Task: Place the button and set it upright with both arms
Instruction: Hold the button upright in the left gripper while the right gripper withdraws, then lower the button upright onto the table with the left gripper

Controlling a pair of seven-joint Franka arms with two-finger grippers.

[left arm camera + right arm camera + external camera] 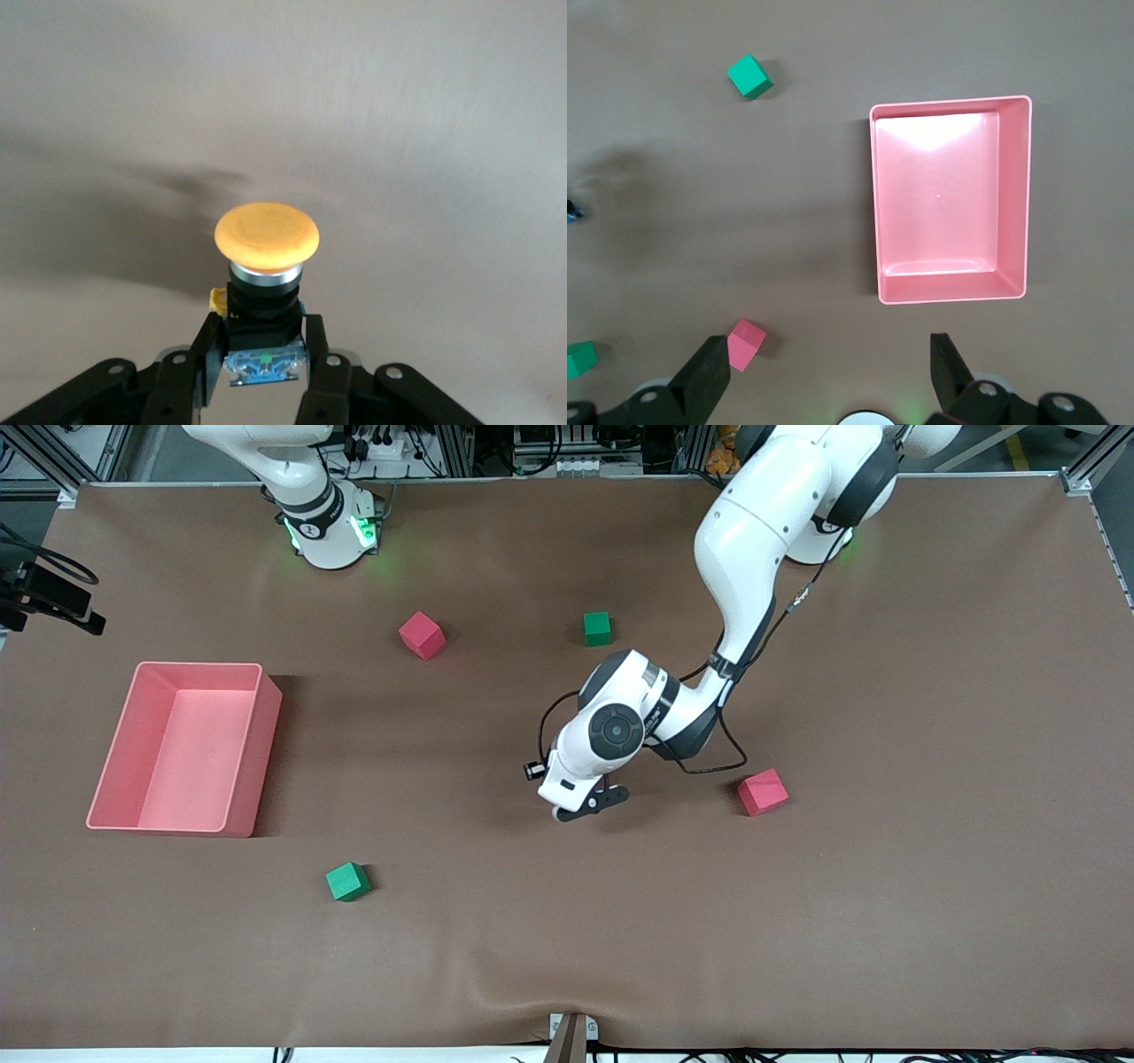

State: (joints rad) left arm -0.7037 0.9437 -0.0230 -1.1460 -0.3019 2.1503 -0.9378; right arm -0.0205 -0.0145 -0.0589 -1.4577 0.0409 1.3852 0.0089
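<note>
There was one button [266,266], clamped by its black body between the fingers [208,354] of the left gripper [592,802]. In the left wrist view its long axis ran straight out from the jaws, the round orange cap pointing away from the gripper and the bluish end sitting back between the fingers. In the front view the button itself could not be made out under the left gripper, which was low over the brown table [886,912] near its middle.

Around that gripper lay four foam cubes: two pink and two green. The nearest was a pink cube [762,792], just toward the left arm's end; the other pink cube [422,635] and a green cube [597,628] lay nearer the bases, and the second green cube [347,881] lay nearer the camera. One pink bin [252,753] stood toward the right arm's end.

The right gripper [833,376] waited above the bin, jaws wide and empty
</note>
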